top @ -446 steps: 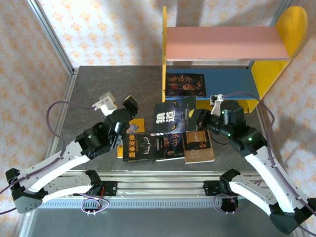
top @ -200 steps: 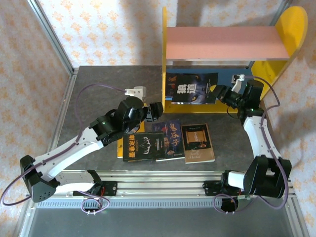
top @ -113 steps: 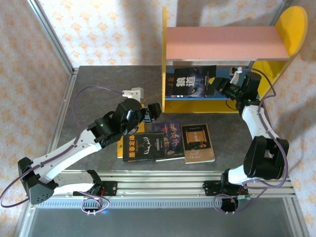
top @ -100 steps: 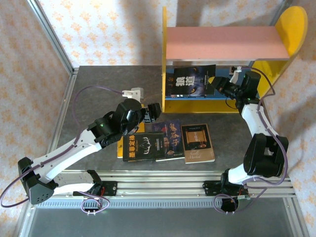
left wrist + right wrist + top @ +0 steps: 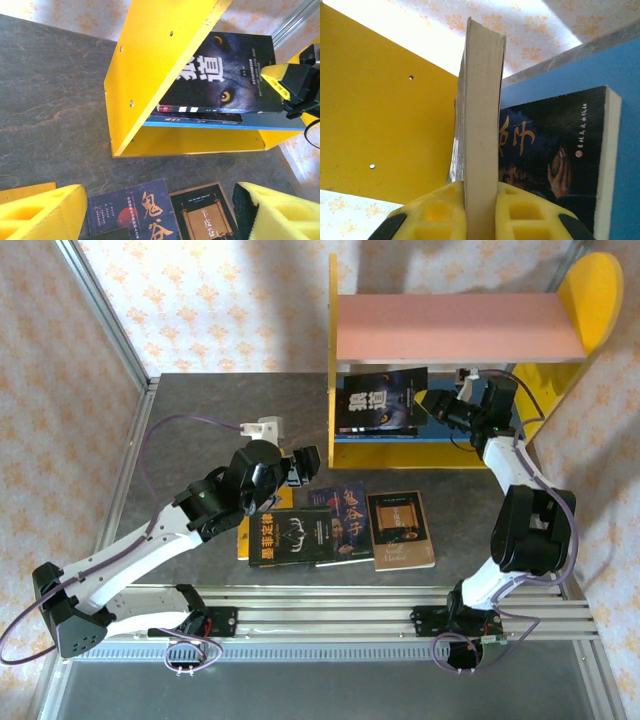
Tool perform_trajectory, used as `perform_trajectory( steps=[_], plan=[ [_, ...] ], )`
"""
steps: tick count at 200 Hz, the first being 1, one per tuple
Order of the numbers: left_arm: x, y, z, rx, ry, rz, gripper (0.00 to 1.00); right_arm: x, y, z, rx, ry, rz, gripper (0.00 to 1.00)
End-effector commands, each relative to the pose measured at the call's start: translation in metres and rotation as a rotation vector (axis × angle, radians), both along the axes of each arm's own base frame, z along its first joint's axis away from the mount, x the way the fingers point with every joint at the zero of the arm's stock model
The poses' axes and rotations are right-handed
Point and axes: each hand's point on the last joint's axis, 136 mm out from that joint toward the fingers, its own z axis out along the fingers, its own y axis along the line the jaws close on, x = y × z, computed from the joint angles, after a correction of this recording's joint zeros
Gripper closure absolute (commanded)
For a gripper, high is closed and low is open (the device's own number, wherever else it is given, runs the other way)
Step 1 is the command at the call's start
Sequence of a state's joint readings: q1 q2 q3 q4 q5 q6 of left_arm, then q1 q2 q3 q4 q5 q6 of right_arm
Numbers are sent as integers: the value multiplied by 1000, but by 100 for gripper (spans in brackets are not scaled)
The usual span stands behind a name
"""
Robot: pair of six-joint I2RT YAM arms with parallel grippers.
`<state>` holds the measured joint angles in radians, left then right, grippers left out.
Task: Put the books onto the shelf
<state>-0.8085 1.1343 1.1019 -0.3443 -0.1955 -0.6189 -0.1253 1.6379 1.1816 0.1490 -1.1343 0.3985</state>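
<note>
Your right gripper [image 5: 441,406] is clamped on the wolf-cover book [image 5: 378,400], taking it from its 3 o'clock side. In the right wrist view the yellow fingers [image 5: 432,210] press against both faces of the book, with the page edge rising between them. The book is tilted, nearly flat, cover up, in the lower level of the shelf [image 5: 352,452], which sits at 1 o'clock on the table [image 5: 200,410]. It is under the pink upper board [image 5: 460,328] and close to the yellow side panel [image 5: 155,65] at 9 o'clock. A flat book [image 5: 550,160] lies on the blue lower board [image 5: 620,75]. The held book's bottom edge seems to rest on it, though you cannot see the contact clearly.

Your left gripper [image 5: 306,466] hovers at 8 o'clock from the shelf with its fingers [image 5: 42,212] spread wide and nothing between them.

The other books lie flat on the table at 6 o'clock from the shelf. The black book with the yellow title [image 5: 290,537] is toward 9 o'clock. The dark blue book [image 5: 345,505] is in the middle, partly under the black one. The brown book [image 5: 400,530] is toward 3 o'clock. A strip of the yellow book [image 5: 245,530] shows beneath the black one.
</note>
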Motion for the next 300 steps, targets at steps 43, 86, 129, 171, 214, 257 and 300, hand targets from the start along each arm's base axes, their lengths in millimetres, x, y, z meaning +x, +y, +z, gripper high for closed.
perform_trajectory(
  steps=[43, 86, 129, 171, 214, 257, 300],
  plan=[
    [3, 10, 5, 7, -33, 36, 23, 7, 18, 8, -49, -47, 66, 90],
    [3, 12, 5, 6, -35, 41, 23, 9, 19, -7, -97, 1, 56, 77],
    [3, 13, 3, 5, -31, 41, 23, 11, 18, -16, -140, 32, 44, 77],
    [1, 16, 4, 4, -34, 48, 23, 9, 17, -23, -174, 35, 54, 84],
    [1, 17, 5, 0, -38, 50, 23, 12, 18, -28, -174, 55, 64, 83],
    [1, 18, 4, 2, -36, 51, 23, 14, 22, -34, -197, 76, 56, 80],
    [-1, 19, 5, -2, -40, 51, 23, 16, 18, -35, -228, 92, 25, 72]
  ],
)
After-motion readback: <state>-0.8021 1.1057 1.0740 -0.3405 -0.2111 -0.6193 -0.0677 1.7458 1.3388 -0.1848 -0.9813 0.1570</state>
